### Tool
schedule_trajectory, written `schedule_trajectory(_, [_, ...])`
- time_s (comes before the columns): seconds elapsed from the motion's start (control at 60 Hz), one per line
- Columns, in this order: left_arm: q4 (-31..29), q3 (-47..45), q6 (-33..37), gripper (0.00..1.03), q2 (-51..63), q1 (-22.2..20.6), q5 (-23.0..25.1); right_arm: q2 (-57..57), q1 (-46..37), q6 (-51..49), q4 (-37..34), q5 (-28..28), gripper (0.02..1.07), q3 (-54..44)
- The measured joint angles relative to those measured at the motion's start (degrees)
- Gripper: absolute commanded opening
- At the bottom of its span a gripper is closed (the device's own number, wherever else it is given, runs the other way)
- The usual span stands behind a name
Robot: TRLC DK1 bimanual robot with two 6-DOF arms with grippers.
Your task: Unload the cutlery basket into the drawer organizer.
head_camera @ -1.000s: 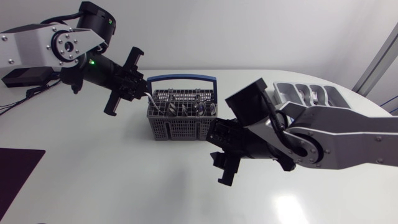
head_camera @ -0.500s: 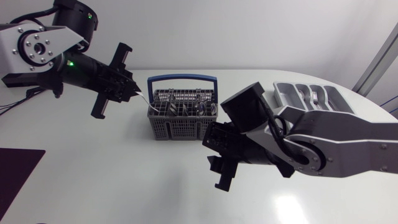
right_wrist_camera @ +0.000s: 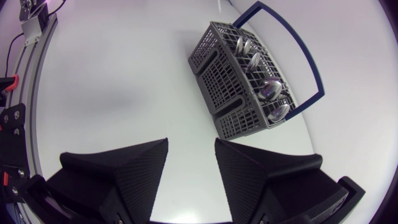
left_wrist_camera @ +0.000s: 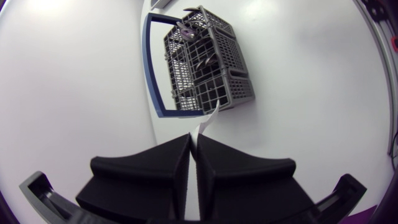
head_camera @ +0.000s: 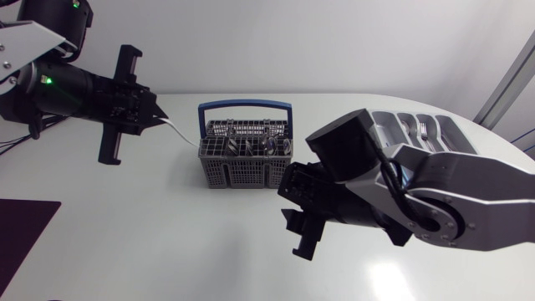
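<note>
My black left gripper [left_wrist_camera: 193,140] and right gripper [right_wrist_camera: 191,152]; grey lattice basket [head_camera: 245,163], blue handle [head_camera: 244,106]; white table [head_camera: 167,234]; pale utensil [head_camera: 177,128].

My left pincer [head_camera: 155,117] sits over the table's far left corner, clamped on a thin cutlery piece [left_wrist_camera: 205,121], with my left arm [head_camera: 63,84] angled inward. My right pincer [right_wrist_camera: 191,148] hovers above the table's middle, its two sides spread apart.

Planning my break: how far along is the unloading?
Done: a few pieces already lie in the drawer organizer. In hand: the left gripper is shut on one slim utensil, beside the cutlery basket. Left: several spoons stand in the basket; the right gripper is open and empty.
</note>
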Motion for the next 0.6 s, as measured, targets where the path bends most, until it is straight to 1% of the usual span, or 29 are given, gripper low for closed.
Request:
schedule_trajectory(0.05, [-1.8,-0.1,-4.0,0.04,-0.3,-0.9,-0.1,-0.7,0.0,0.2,0.0,0.0,0.59,-0.4])
schedule_trajectory(0.167, [-2.6,-2.3,-15.0,0.04,-1.3,-4.9,-0.1,-2.3,0.0,0.6,0.2,0.5,0.59,-1.8])
schedule_trajectory(0.383, [-2.8,-5.7,-34.5,0.04,-2.3,-12.2,-0.1,-4.8,0.7,1.3,0.4,0.9,0.59,-3.9])
schedule_trajectory(0.6, [-2.8,-5.9,-52.2,0.04,-2.4,-19.1,-0.1,-9.6,0.9,1.7,0.5,0.8,0.59,-6.0])
